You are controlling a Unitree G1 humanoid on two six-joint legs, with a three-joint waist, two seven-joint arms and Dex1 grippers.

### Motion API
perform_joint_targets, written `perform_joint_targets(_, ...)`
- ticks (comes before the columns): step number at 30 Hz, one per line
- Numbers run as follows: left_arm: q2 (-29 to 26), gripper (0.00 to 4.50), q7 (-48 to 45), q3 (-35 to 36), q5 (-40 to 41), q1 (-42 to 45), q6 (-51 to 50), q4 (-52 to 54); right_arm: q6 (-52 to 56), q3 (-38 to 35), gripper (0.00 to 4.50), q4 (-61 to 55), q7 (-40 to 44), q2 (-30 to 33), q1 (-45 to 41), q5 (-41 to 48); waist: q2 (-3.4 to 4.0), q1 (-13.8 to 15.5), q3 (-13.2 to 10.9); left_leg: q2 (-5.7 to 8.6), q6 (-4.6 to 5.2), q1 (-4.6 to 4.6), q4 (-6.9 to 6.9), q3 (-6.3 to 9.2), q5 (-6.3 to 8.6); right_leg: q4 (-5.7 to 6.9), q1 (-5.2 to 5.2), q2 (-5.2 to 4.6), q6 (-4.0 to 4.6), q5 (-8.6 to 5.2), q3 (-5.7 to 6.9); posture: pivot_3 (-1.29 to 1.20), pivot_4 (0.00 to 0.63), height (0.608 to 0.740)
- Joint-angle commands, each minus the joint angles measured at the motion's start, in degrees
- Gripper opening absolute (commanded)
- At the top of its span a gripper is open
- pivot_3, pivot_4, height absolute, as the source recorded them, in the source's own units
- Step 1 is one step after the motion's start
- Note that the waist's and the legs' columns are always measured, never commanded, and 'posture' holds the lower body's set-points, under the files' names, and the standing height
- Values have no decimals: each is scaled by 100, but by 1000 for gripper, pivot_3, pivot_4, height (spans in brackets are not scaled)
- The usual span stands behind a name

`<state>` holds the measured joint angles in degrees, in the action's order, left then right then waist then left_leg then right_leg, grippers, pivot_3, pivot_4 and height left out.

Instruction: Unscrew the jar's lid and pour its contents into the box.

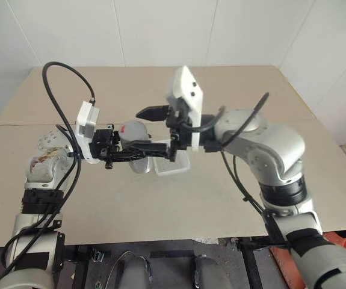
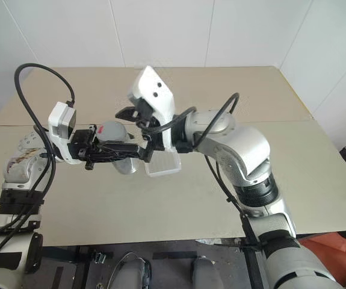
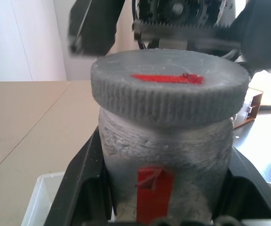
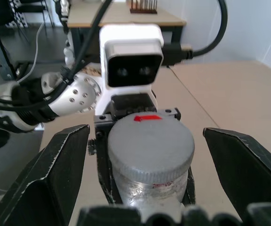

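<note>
I have the table (image 1: 233, 198) under both arms, with the box (image 1: 174, 165) lying on it just below the work. My left end effector (image 1: 138, 150) is clamped shut on the jar (image 1: 135, 133), holding it upright in the air above the table, and my right end effector (image 4: 144, 155) stands wide open with nothing in it, one finger (image 4: 45, 179) on each side of the lid (image 4: 150, 143) but not touching. The step in hand, as I judge it, is taking hold of the lid; I would centre the fingers on the ribbed rim, close squarely, then twist while the left keeps firm, so the jar does not turn with it. The jar is silvery-grey, rough-skinned, with a red strip down its side; the lid is grey, ribbed round its edge, with a red mark on top, and still sits fully on.
</note>
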<state>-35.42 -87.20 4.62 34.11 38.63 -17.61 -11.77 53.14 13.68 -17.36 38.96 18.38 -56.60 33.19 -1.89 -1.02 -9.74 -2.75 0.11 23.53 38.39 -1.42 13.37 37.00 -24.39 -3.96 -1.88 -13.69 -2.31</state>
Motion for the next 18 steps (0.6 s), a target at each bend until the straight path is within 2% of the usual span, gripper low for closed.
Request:
perform_joint_targets(1, -1, 2038, -7, 60, 98, 69, 31, 182, -15, 29, 4488, -8, -92, -75, -222, -139, 0, 0, 0, 0, 0, 0, 0, 0, 0, 1, 0, 0, 0, 0, 0, 0, 150, 740)
perform_joint_targets(18, -43, 2038, -20, 63, 97, -35, 29, 312, -133, 30, 4488, 258, 1, -279, -371, -311, 0, -3, 0, 0, 0, 1, -1, 0, 0, 2, 0, 1, 0, 0, 1, 0, 150, 740)
